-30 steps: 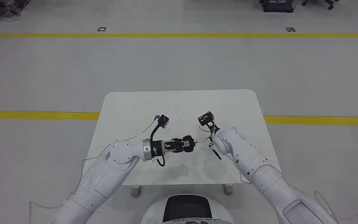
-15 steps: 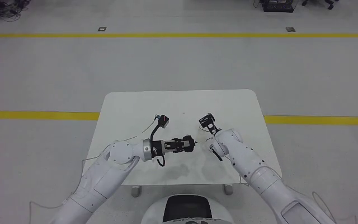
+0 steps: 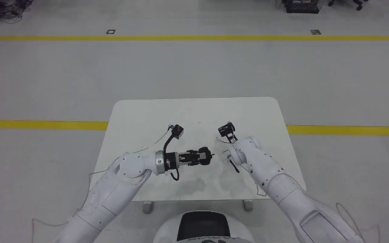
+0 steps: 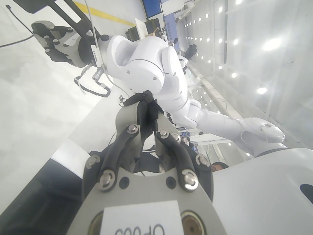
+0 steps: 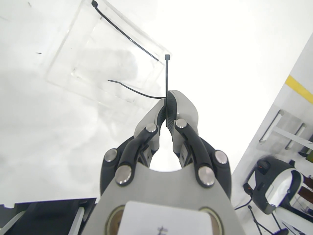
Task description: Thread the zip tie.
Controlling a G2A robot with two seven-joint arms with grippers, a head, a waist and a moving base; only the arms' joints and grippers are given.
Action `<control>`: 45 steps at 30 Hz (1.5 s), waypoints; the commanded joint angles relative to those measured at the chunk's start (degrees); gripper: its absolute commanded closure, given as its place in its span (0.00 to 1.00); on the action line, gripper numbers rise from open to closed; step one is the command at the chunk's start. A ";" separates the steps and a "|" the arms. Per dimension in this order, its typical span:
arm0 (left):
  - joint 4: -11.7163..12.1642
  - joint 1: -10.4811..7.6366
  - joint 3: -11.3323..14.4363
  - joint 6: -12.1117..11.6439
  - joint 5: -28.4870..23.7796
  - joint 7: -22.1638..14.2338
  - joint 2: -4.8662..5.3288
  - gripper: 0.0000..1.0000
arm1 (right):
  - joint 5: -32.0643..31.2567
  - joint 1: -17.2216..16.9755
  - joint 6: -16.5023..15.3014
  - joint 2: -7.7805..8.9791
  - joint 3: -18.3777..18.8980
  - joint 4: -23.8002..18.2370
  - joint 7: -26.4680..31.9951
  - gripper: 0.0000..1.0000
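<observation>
Zip tie [image 5: 167,76] sits pinched in the tightly shut jaws of the right gripper [image 5: 168,96]. Its square head pokes out past the jaw tips and its thin tail bends off to one side. The right arm has turned a little in the last second, while the left gripper [image 4: 146,102] has stayed put, jaws squeezed shut; I cannot tell if it holds anything. So the tie is likely being lined up, not threaded yet. A second tie [image 5: 122,31] lies in a clear tray [image 5: 61,57] beyond the tips.
</observation>
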 commanded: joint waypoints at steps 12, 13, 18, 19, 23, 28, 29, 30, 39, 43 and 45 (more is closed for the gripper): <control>0.00 0.00 0.00 0.00 0.00 0.00 0.00 1.00 | 1.40 2.07 1.32 -1.64 0.04 4.75 0.09 1.00; 0.00 0.00 0.00 0.00 0.00 0.00 0.00 1.00 | 1.36 2.13 1.39 -1.73 0.12 4.93 0.04 1.00; 0.00 0.00 0.00 0.00 0.00 0.00 0.00 1.00 | 0.73 1.27 1.82 -1.63 1.20 3.56 -1.05 1.00; 0.00 0.00 0.00 0.00 0.00 0.00 0.00 1.00 | 0.41 1.00 2.05 -1.54 1.53 3.06 -1.03 1.00; 0.00 0.00 0.00 0.00 0.00 0.00 0.00 1.00 | -0.84 -0.70 1.69 -1.02 3.05 0.25 -0.91 1.00; 0.00 0.00 0.00 0.00 0.00 0.00 0.00 1.00 | -2.18 -2.73 1.26 -0.50 4.67 -2.99 -1.15 1.00; 0.00 0.00 0.00 0.00 0.00 0.00 0.00 1.00 | -2.34 -3.05 0.98 -0.43 4.93 -3.45 -1.16 1.00; 0.00 0.00 0.00 0.00 0.00 0.00 0.00 1.00 | -2.40 -3.40 0.55 -0.34 5.29 -3.95 -1.22 1.00; 0.00 0.00 0.00 0.00 0.00 0.00 0.00 1.00 | -2.37 -4.11 -0.13 -0.33 6.94 -4.33 -0.39 1.00; 0.00 0.00 0.00 0.00 0.00 0.00 0.00 1.00 | -2.27 -4.19 -0.39 -0.52 7.13 -4.42 -0.60 1.00; 0.00 0.00 0.00 0.00 0.00 0.00 0.00 1.00 | -2.16 -4.20 -0.66 -0.58 7.25 -4.48 -0.78 1.00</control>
